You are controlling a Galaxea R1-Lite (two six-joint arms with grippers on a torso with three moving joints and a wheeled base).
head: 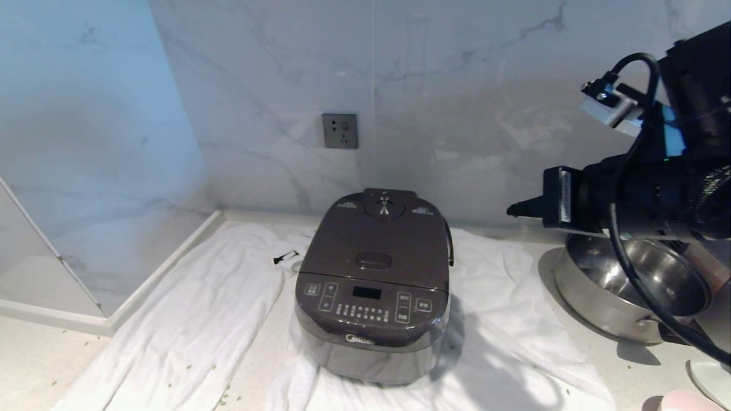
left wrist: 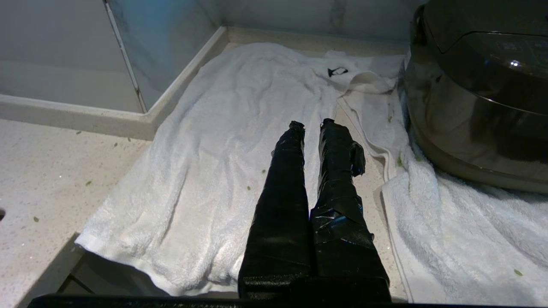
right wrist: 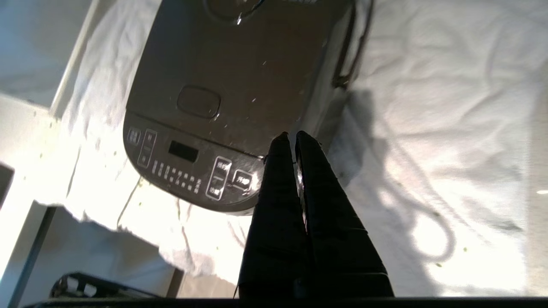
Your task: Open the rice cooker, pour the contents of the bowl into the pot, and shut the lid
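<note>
From my head camera, the rice cooker (head: pixel 374 285) sits on a white towel (head: pixel 188 319) spread over the counter, near the corner of the marble wall, its lid (head: pixel 380 242) down flat. My right gripper (head: pixel 514 210) hangs off to the cooker's right, well above the counter, its tip pointing toward the cooker, over a shiny steel pan (head: pixel 622 285). A wall socket (head: pixel 340 131) is on the wall behind the cooker. My left arm does not appear here.

My left wrist camera shows what the head view misses: my left gripper (left wrist: pixel 309 125), fingers wrapped in black tape and nearly pressed together with only a thin gap at the tips, holding nothing, held back near the counter's front edge, pointing forward over the towel. A small black clip (left wrist: pixel 337 71) lies on the towel farther back.

My right wrist camera looks down on the cooker's top. My right gripper's fingers are pressed together, empty, their tips above the lid's right front edge. The oval release button (right wrist: pixel 199 102) and the front button panel (right wrist: pixel 188 171) read clearly here.
</note>
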